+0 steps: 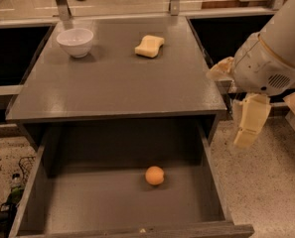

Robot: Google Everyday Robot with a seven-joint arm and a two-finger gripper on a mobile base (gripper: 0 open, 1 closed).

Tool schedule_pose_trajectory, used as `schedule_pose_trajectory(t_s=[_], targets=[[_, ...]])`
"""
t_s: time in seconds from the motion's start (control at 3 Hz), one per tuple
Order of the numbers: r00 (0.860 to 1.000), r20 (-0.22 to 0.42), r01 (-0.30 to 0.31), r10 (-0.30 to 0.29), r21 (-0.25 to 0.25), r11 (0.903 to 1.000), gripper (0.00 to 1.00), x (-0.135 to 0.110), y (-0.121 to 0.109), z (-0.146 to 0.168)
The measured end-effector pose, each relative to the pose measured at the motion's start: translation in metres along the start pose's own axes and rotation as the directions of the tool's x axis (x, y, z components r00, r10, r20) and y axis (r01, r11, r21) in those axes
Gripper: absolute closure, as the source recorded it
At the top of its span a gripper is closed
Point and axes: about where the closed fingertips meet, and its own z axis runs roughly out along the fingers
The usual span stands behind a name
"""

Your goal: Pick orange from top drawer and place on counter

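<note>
**Single camera view: end effector beside the counter with the top drawer open.** The end effector (230, 107) hangs off the right edge of the counter (117, 78), at about the level of the counter's front edge and above the speckled floor (266, 182). Its two cream fingers (250, 119) are spread well apart, one pointing down and the other toward the counter's side. Nothing lies between them, and they touch no object.

The pale arm (281, 43) rises up and to the right of the end effector.

The top drawer (112, 202) stands open below and to the left of the end effector, projecting from under the counter. The orange (154, 175) rests on the drawer's bare bottom, lower than the end effector and well to its left, nearer the drawer's right wall than its left and clear of both.

On the counter, farther left and higher than the end effector, lie a pale yellow sponge (149, 45) and, beyond it, a white bowl (75, 41). The two sit apart near the rear edge.
</note>
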Motion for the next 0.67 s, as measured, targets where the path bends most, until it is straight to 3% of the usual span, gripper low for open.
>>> schedule_pose_trajectory(t_s=[0.33,0.67], targets=[[0.998,0.001,0.059,-0.059,-0.028,0.9979,0.00,-0.0147,0.0266,0.0180],[0.998,-0.003,0.059,-0.059,-0.037,0.9976,0.00,-0.0141,0.0297,0.0216]])
